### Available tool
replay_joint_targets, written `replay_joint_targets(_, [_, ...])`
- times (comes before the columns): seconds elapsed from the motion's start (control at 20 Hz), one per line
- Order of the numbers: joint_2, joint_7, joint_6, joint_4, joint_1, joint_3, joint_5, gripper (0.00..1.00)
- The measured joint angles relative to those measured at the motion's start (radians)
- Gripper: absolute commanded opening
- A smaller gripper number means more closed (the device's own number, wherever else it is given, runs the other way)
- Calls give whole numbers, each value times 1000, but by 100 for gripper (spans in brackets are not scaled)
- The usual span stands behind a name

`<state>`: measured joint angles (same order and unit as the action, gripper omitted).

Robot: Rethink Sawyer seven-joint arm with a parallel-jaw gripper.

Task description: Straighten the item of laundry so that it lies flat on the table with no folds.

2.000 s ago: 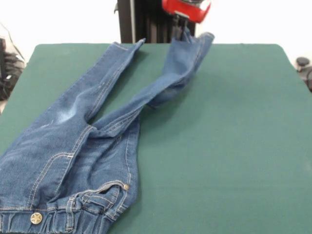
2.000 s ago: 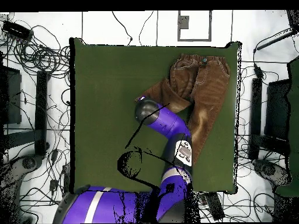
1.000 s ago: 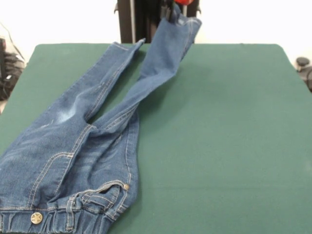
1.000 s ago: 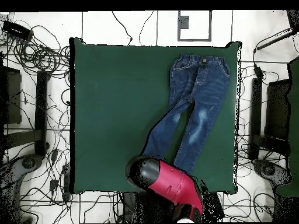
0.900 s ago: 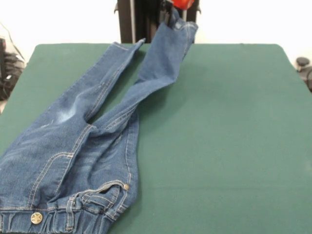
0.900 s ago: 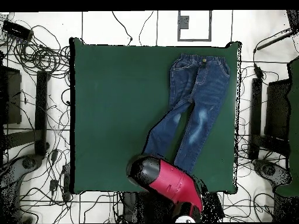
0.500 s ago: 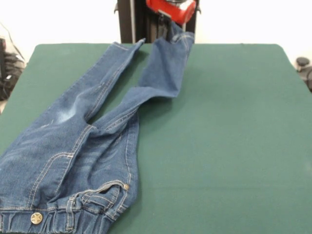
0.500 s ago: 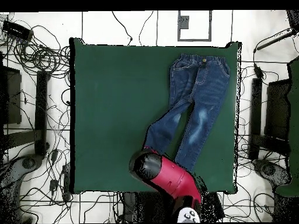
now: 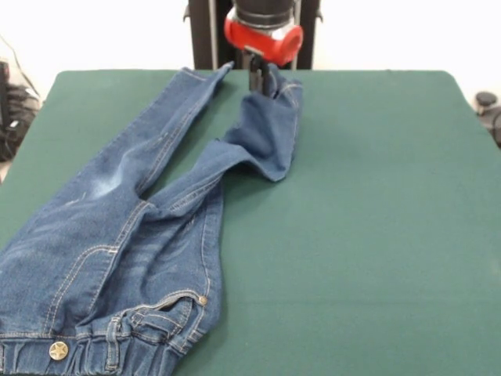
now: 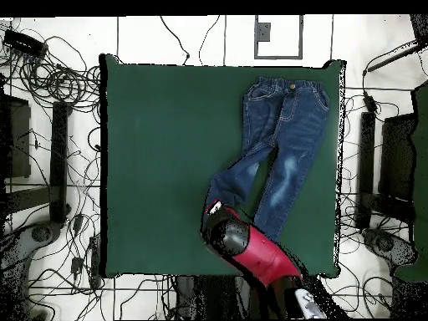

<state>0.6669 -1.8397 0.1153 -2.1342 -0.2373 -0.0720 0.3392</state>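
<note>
The item of laundry, small blue jeans (image 9: 117, 235), lies on the green table (image 9: 376, 196) with its waistband and metal button at the near left corner. One leg runs flat toward the far edge. The other leg angles right and buckles into a loose fold (image 9: 266, 145), its cuff lifted. My gripper (image 9: 262, 81), under a red wrist, is shut on that cuff. In the overhead view the jeans (image 10: 284, 125) lie on the right half of the table (image 10: 159, 150), and the gripper (image 10: 216, 209) sits at the end of the left leg, mostly covered by the red arm (image 10: 255, 251).
Green cloth stretches bare to the right of the jeans in the front view. Tangled cables (image 10: 50, 100) and dark equipment (image 10: 393, 159) surround the table on the floor. A black column (image 9: 207, 35) stands behind the far edge.
The gripper has come down and forward over the table with the cuff. The held leg, already bent and sagging before, has gone slacker and buckled into a fold.
</note>
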Motion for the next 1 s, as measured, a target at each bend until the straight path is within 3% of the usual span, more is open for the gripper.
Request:
replay_joint_targets(0.2, [-12,0,-123,-80,-231,191,-103,0])
replay_joint_targets(0.3, [-17,0,-142,-100,-289,237,-138,0])
replay_joint_targets(0.55, [-35,0,-151,-156,-415,348,-215,0])
replay_joint_targets(1.0, [-86,0,-153,-230,-543,526,-299,0])
